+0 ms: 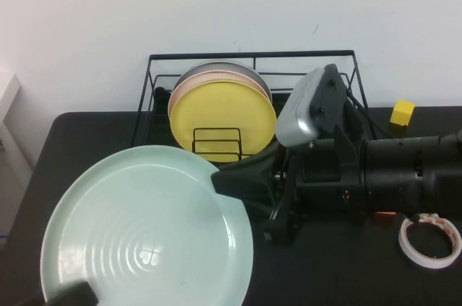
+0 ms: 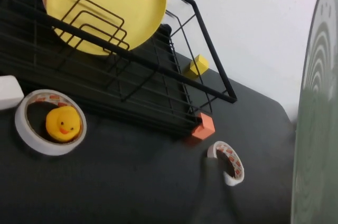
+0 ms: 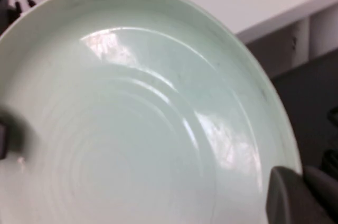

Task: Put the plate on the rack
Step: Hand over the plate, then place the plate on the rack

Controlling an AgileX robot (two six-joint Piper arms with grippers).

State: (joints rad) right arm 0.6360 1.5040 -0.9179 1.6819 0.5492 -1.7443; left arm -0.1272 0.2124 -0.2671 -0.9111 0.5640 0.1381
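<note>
You see the plate [image 1: 144, 230], pale mint green with faint rings in its middle, filling the near left part of the high view, raised above the dark tabletop [image 1: 346, 263] and facing up toward the camera. The right gripper [image 1: 227, 180] reaches in from the right and its black fingers are closed on the right edge of the plate, so this arm is holding it; in the right wrist view the plate [image 3: 137, 108] fills almost the whole picture and one dark fingertip [image 3: 288, 195] lies at its rim. The left gripper [image 1: 72, 295] shows only as a small dark piece at the near edge of the plate; you cannot tell from the pictures how wide its fingers stand or if it touches the plate. In the left wrist view the plate [image 2: 317, 123] appears edge-on at one side. The rack [image 1: 253, 57], black wire, stands at the far middle of the tabletop, well apart from the plate. Inside it a yellow plate [image 1: 224, 118] stands upright, with a pink plate [image 1: 189, 84] and a grey plate [image 1: 238, 68] close behind it. A small yellow cube [image 1: 402, 112] sits to the right of the rack, and a roll of tape [image 1: 431, 241] lies at the near right. The left wrist view shows also a yellow rubber duck [image 2: 63, 123] inside another roll of tape [image 2: 31, 139], and an orange cube [image 2: 203, 126] beside the rack.
</note>
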